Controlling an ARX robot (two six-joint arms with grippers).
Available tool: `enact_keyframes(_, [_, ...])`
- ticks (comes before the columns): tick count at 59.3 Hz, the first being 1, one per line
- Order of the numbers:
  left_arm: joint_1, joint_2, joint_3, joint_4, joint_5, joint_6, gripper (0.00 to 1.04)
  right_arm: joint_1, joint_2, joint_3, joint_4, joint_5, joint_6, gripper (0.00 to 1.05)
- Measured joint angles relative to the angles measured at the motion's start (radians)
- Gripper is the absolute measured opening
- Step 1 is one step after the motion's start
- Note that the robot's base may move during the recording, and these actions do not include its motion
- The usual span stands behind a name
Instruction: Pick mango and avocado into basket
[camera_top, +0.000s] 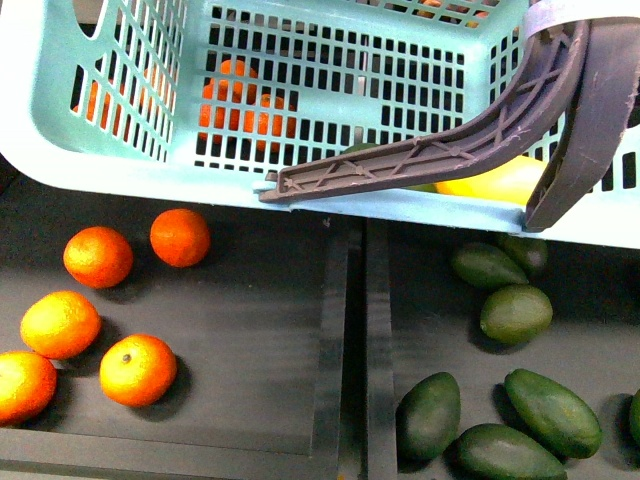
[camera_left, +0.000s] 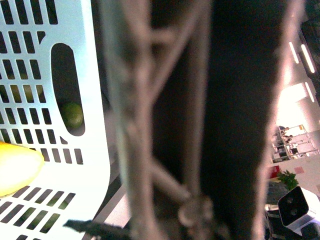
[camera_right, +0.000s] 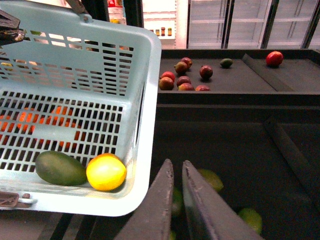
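The teal basket (camera_top: 330, 190) fills the upper part of the front view, its brown-grey handle (camera_top: 450, 150) swung down across the near rim at the right. Over the near rim, a yellow patch of the mango (camera_top: 495, 180) shows at the right just below the handle.

In the right wrist view both fruits lie on the slotted floor of the basket (camera_right: 142, 125), in its lower corner at the lower left of the frame: the dark green avocado (camera_right: 60, 168) and the mango (camera_right: 106, 172) side by side and touching. The right gripper (camera_right: 177, 170) rises from the bottom centre of that frame, outside the basket and just beside its wall; its jaws stand almost together with a thin gap and nothing between them.

The left wrist view is mostly filled by the blurred handle (camera_left: 200, 120) pressed close to the lens, with the basket wall (camera_left: 95, 100) at the left and a slice of mango (camera_left: 17, 167) at the left edge. The left jaws cannot be made out, so I cannot tell their state.

Below the basket in the front view, oranges (camera_top: 98, 256) lie in the dark tray (camera_top: 250, 340) at lower left, and green fruits (camera_top: 515, 313) lie in the neighbouring tray at lower right.
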Motion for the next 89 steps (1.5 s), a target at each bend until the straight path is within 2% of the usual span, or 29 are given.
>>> enact_keyframes(2, [0.0, 0.0, 0.0, 0.0, 0.0, -0.001, 0.07, 0.0, 0.0, 0.0, 0.0, 0.0, 0.0, 0.24])
enact_keyframes(9, [0.0, 0.0, 0.0, 0.0, 0.0, -0.001, 0.07, 0.0, 0.0, 0.0, 0.0, 0.0, 0.0, 0.49])
enact_keyframes(29, [-0.015, 0.0, 0.0, 0.0, 0.006, 0.002, 0.07, 0.0, -0.002, 0.0, -0.002, 0.004, 0.0, 0.97])
enact_keyframes(89, [-0.004, 0.0, 0.0, 0.0, 0.002, -0.003, 0.07, 0.0, -0.004, 0.0, -0.003, 0.0, 0.0, 0.96])
